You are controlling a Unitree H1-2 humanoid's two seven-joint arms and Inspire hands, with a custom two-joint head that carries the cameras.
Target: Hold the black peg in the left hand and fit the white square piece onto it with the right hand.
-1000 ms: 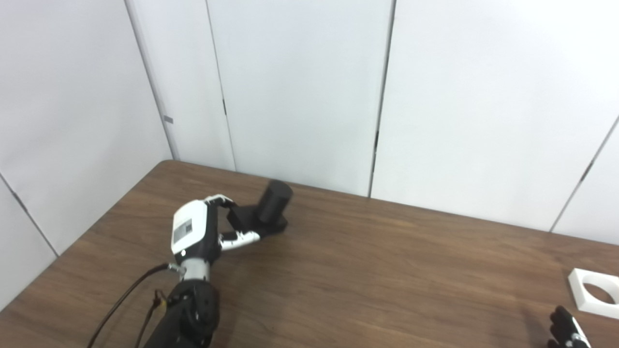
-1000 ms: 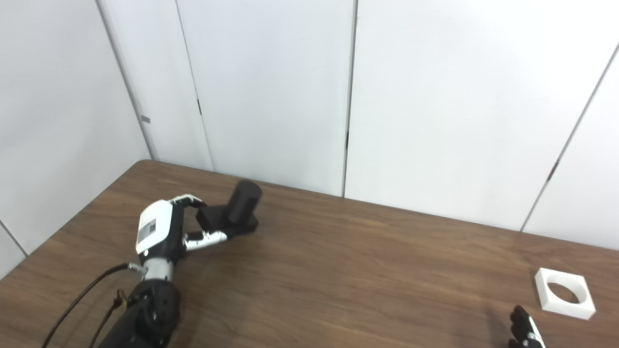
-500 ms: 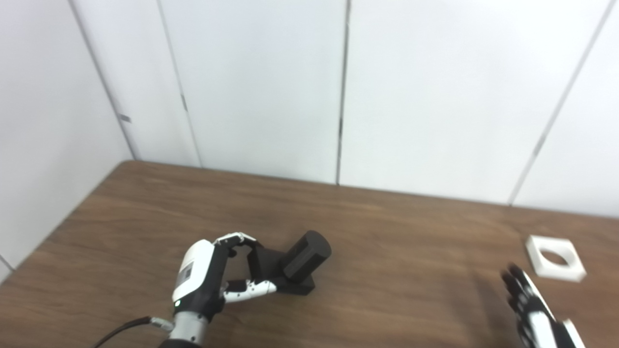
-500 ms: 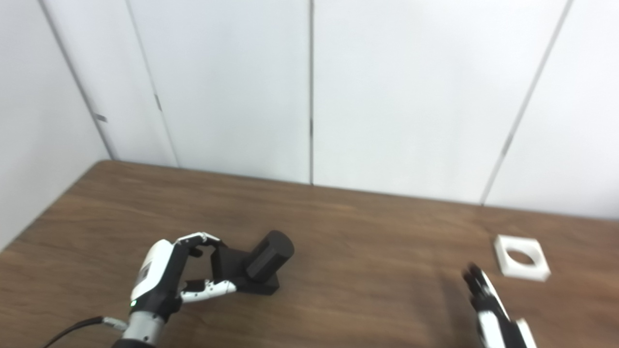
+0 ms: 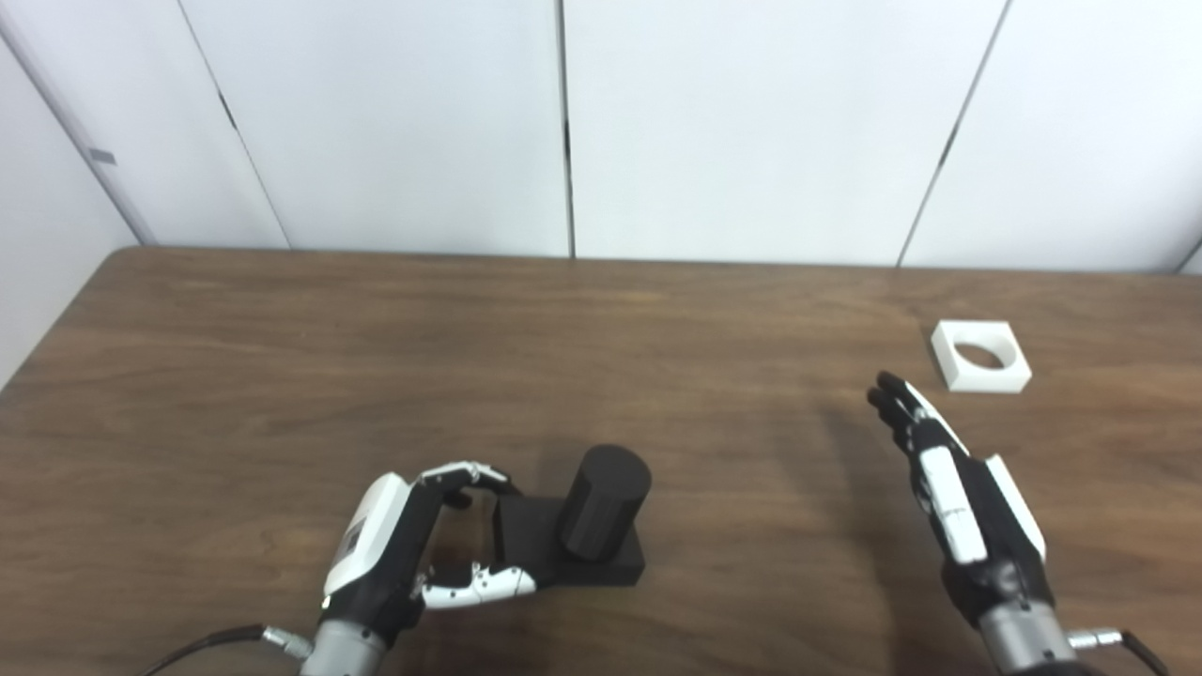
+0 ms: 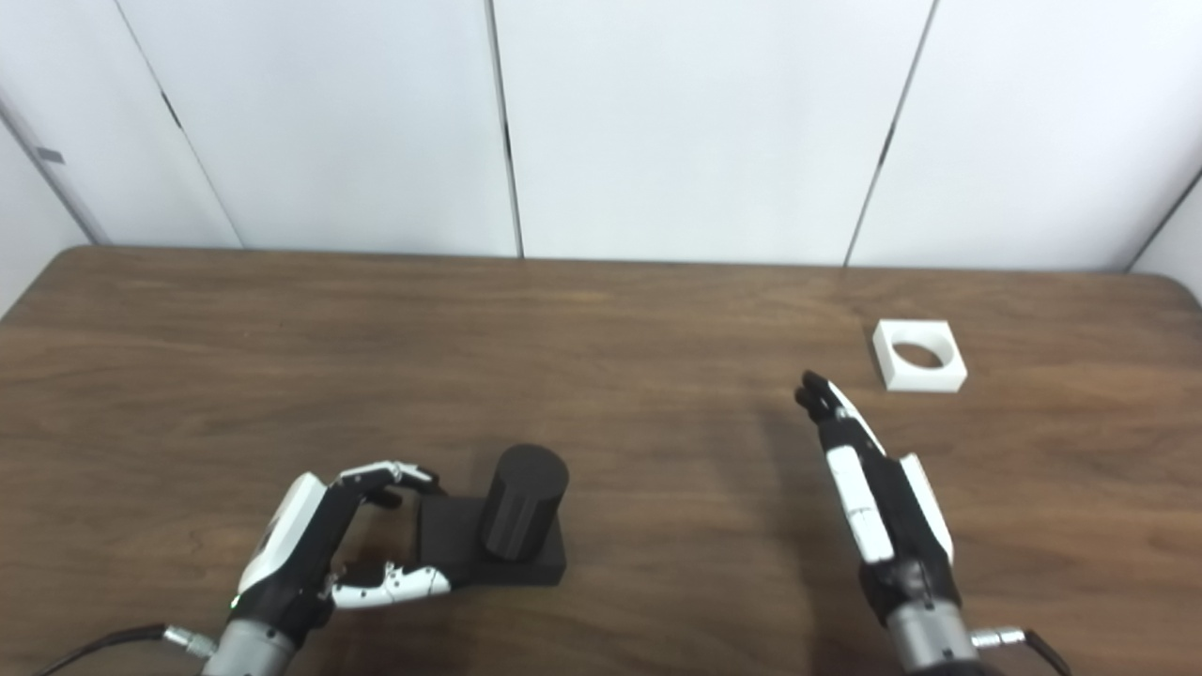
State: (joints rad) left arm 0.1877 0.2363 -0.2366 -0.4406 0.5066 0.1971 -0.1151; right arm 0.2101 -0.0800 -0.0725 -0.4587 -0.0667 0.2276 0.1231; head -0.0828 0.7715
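One black peg (image 5: 604, 502) stands on its square black base near the front edge of the table (image 5: 282, 376), left of the middle. One white square piece (image 5: 980, 355) with a round hole lies flat toward the table's far right corner, touching nothing. Two hands are in view. The left hand (image 5: 394, 549) curls around the left end of the peg's base, fingers (image 5: 465, 472) at its far side and thumb at its near side, with the base held up off the table. The right hand (image 5: 948, 488) is stretched flat with fingers extended, empty, near the white piece but apart from it. The right eye view shows the table's rounded far right corner; the left eye view cuts it off.
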